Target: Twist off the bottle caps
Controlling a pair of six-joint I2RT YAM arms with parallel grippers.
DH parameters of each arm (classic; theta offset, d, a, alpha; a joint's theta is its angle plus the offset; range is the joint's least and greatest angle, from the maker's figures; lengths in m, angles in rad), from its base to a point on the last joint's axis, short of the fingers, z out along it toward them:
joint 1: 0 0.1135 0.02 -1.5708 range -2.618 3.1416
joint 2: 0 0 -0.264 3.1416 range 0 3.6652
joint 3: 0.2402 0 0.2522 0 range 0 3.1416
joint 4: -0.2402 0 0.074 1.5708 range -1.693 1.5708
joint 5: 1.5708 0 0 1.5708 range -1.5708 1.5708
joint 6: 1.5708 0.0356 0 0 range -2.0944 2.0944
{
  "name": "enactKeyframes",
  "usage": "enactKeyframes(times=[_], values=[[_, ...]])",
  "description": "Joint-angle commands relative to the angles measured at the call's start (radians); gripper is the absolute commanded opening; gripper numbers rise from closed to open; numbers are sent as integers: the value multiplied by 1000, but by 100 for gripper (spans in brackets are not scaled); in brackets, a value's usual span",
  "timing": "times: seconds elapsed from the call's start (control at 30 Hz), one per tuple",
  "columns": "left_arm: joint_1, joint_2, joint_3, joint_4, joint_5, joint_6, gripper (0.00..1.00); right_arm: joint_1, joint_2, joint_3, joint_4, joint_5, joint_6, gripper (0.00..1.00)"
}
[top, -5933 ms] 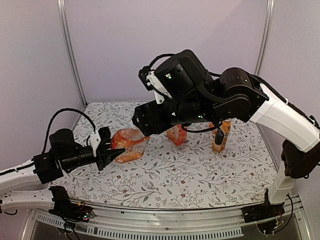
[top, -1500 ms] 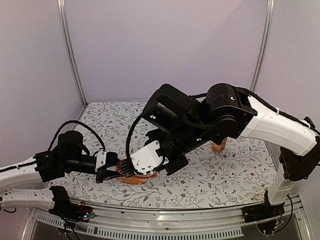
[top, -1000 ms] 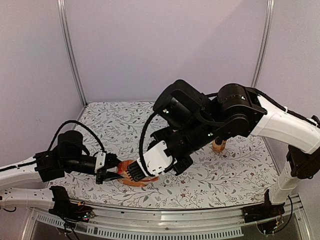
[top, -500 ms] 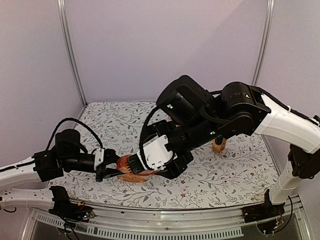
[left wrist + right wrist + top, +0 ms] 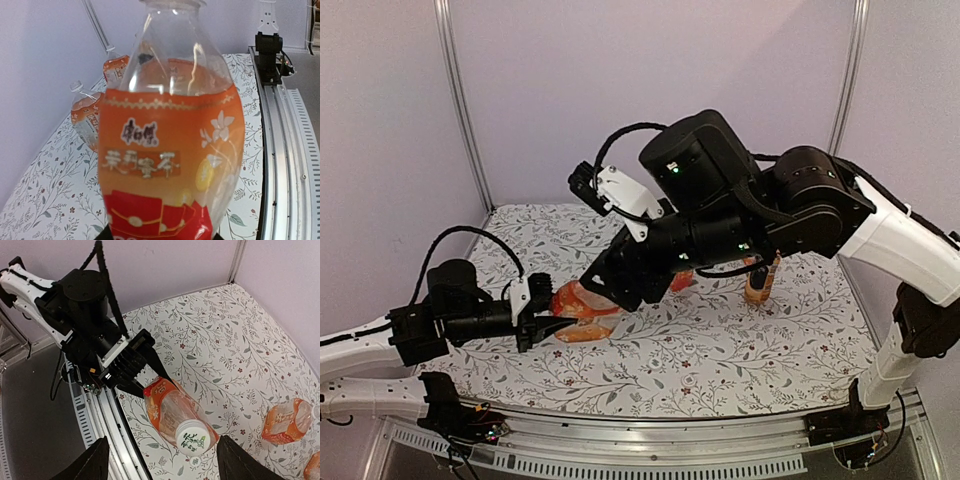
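White cap (image 5: 192,438) stands free below the right gripper's (image 5: 166,460) parted jaws; left gripper (image 5: 548,318) clamps its bottle (image 5: 170,150).

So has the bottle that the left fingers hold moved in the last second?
Yes. In the top view the bottle, clamped in the left fingers, has shifted up the picture, away from the front rail.

I have clear air above the cap (image 5: 192,438); the left gripper (image 5: 548,318) blocks the bottle's (image 5: 167,407) base, another bottle (image 5: 288,421) lies well apart beyond it.
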Motion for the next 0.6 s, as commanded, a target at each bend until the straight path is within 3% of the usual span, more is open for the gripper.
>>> enactKeyframes(times=[0.0, 0.17, 0.4, 0.57], values=[[3, 7, -7, 45, -45, -29, 8, 10, 73, 24, -133, 107, 468, 72], [3, 6, -7, 46, -44, -30, 7, 12, 83, 47, -136, 171, 519, 70], [3, 15, -2, 43, -37, -27, 7, 3, 130, 104, -135, 199, 478, 60], [3, 16, -1, 41, -37, -25, 7, -9, 156, 126, -143, 187, 456, 47]])
